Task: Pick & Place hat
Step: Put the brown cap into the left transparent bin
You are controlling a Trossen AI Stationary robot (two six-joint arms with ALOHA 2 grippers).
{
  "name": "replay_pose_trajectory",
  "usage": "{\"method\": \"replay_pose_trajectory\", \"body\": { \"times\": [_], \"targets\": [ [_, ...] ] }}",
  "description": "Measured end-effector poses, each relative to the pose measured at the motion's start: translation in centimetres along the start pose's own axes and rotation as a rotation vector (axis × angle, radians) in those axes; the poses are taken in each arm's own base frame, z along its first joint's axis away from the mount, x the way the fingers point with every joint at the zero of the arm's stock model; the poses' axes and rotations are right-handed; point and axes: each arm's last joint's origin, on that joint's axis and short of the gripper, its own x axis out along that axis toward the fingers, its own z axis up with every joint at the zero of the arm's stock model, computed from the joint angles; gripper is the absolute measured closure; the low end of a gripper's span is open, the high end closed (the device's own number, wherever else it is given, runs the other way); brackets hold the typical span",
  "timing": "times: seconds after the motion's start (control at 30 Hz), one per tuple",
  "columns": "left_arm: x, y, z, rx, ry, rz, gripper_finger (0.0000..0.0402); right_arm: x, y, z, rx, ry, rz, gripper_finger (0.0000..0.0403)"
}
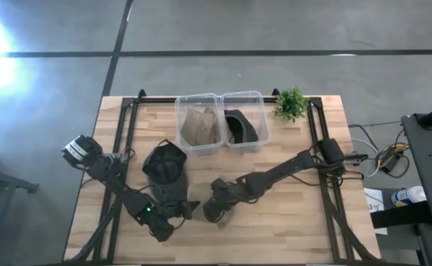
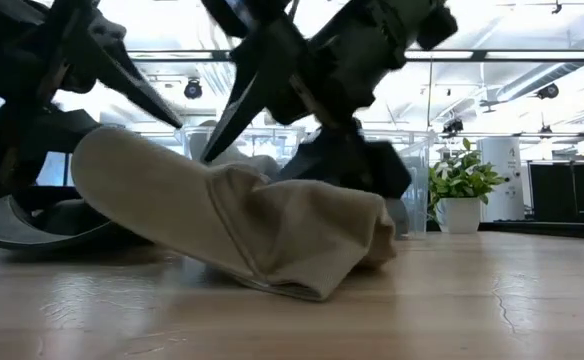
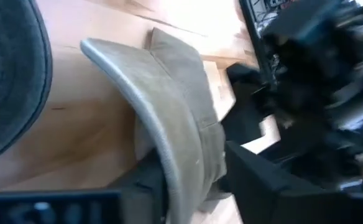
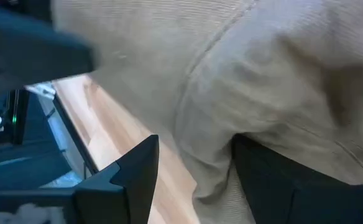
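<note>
A tan cap (image 2: 272, 230) lies near the table's front middle, with its crown on the wood and its brim (image 2: 112, 160) raised toward the table's left. My left gripper (image 1: 185, 210) comes in from the left and is closing on the cap (image 3: 169, 112). My right gripper (image 1: 214, 210) comes down from the right. It is open, with its fingers on either side of the crown cloth (image 4: 243, 81). In the high view the two grippers hide the cap. My left gripper has the cap between its two fingers (image 3: 147, 183), where the brim's near end meets the crown (image 3: 191, 165). The fingers come nearly level from the table's left. The brim is lifted and the crown's lower side (image 2: 302, 285) rests on the table. My right gripper has a fold of crown cloth (image 4: 209, 180) between its spread fingers. One finger (image 4: 281, 193) lies against the cloth. A strip of wood shows between the cloth and the other finger (image 4: 135, 174).
A black cap (image 1: 164, 164) lies just behind my left gripper. Two clear bins stand at the back: the left one (image 1: 179, 111) holds a tan cap and the right one (image 1: 262, 118) a black cap. A small potted plant (image 1: 290, 103) stands at the back right.
</note>
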Motion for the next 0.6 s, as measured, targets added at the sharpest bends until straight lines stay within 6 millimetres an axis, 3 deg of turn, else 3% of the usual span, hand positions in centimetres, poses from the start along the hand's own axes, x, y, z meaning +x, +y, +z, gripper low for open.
{"method": "replay_pose_trajectory", "body": {
  "times": [0.13, 0.2, 0.37, 0.6],
  "targets": [
    [0.1, 0.1, 0.2, 0.007, 0.000, 0.014, 0.0359, -1.3, 0.3, 0.3, -0.033, -0.026, -0.027, 0.0202],
    [0.1, -0.1, 0.3, -0.009, -0.004, 0.006, 0.0386, -2.1, 0.4, 0.7, -0.054, -0.035, -0.033, 0.0202],
    [-1.0, -1.5, 1.5, 0.016, -0.047, -0.042, 0.0394, -6.5, 1.4, 1.2, -0.109, -0.136, -0.089, 0.0202],
    [-5.3, -7.2, 6.6, 0.151, -0.231, -0.189, 0.0395, -16.2, 1.7, 1.6, -0.147, -0.449, -0.261, 0.0202]
  ]
}}
